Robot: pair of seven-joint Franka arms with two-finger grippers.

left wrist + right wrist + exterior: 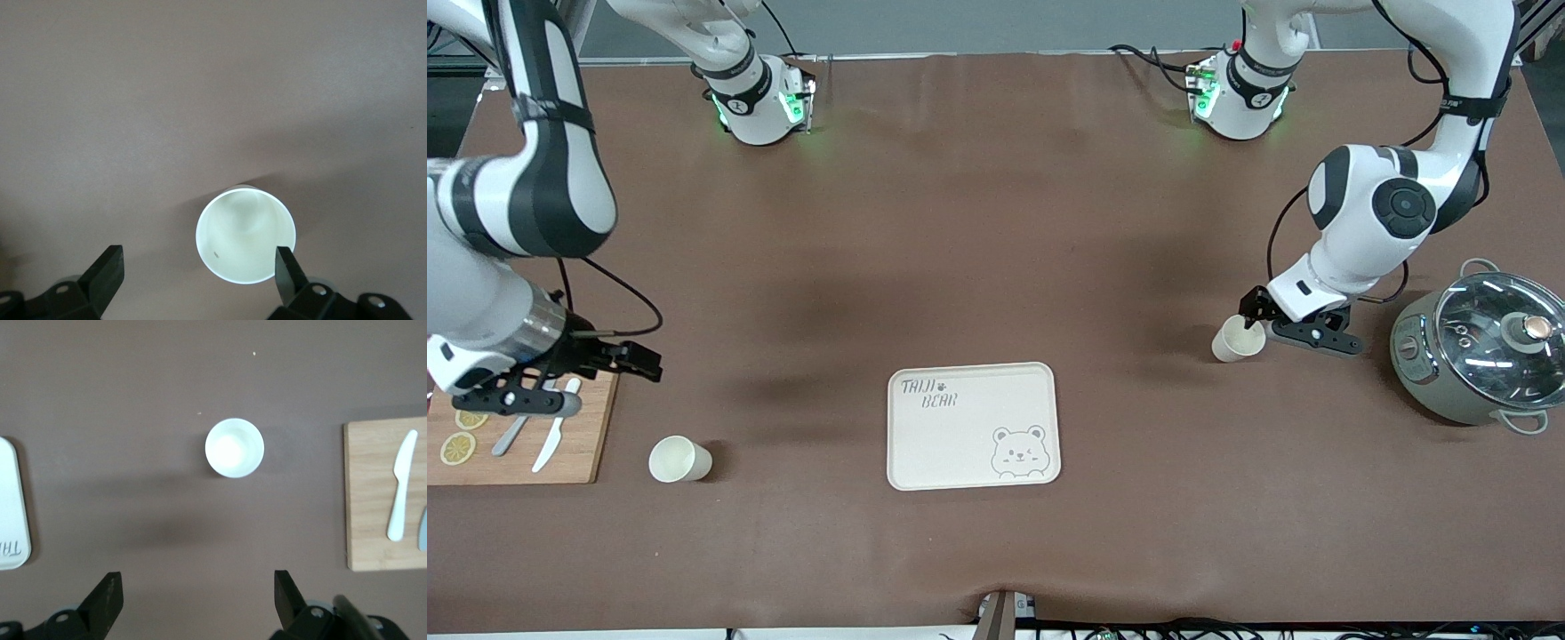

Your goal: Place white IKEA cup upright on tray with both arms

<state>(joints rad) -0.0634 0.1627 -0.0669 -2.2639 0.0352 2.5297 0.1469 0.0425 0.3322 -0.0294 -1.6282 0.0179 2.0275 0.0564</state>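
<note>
The tray (972,427) is seen nearest the front camera at mid-table, with one white cup (679,460) upright beside it toward the right arm's end. The right gripper (618,356) is held open and empty over the cutting board (574,449). Farther back, toward the left arm's end, a second white cup (1237,340) is flanked by the left gripper (1249,309), spread wide, nothing yet clasped

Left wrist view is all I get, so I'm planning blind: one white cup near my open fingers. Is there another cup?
Observer: Yes, a second cup stands upright beside the cutting board, toward the right arm's end.
Operator: Where's the tray?
Observer: The tray lies between the cups, nearer to the front camera than your cup.
Operator: And the right gripper?
Observer: The right gripper hangs open over the cutting board's edge.
</note>
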